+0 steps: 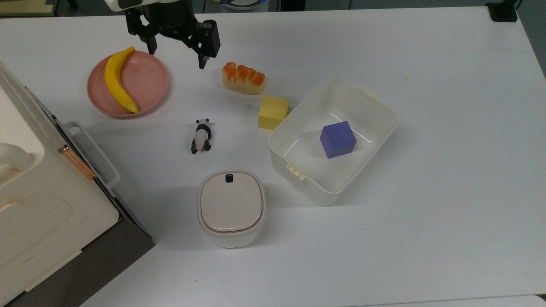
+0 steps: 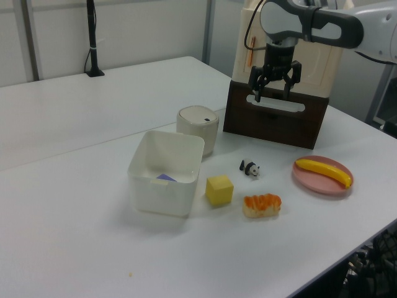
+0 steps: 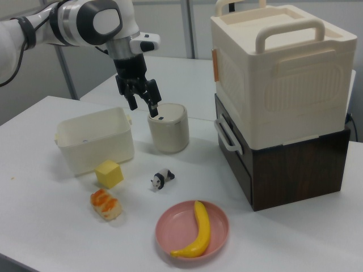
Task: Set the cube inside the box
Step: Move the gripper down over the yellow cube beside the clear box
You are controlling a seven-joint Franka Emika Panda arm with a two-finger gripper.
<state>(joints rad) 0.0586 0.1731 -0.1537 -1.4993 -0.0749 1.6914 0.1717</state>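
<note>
- The black two-finger claw (image 1: 177, 54) of the white robot arm (image 3: 85, 22) is seen raised above the white counter (image 1: 426, 213), with its fingers spread apart and nothing between them.
- In the top view the claw is placed between the pink round plate (image 1: 147, 81) and the orange-topped piece of toy sushi (image 1: 243, 78), above both.
- The small matte yellow cube (image 1: 272, 112) is shown resting on the counter, just outside the translucent white rectangular plastic tub (image 1: 298, 170), at the tub's wall on the top view's left.
- In the left view the yellow cube (image 2: 219, 189) is seen just to the right of the tub (image 2: 164, 186); in the right view the cube (image 3: 109, 173) is shown in front of the tub (image 3: 93, 147).
- A purple-blue cube (image 1: 338, 139) is contained in the tub, on its floor.
- A yellow banana (image 1: 119, 81) is laid across the pink plate.
- A small black-and-white panda figurine (image 1: 201, 135) is set on the counter between the plate and the rounded-square beige lidded container (image 1: 231, 207).
- The toy sushi is located near the yellow cube, apart from it, toward the top view's upper left.
- A large cream case with handles (image 3: 278, 73) is stacked on a dark brown base (image 3: 295, 164) at the right view's right edge of the counter.
</note>
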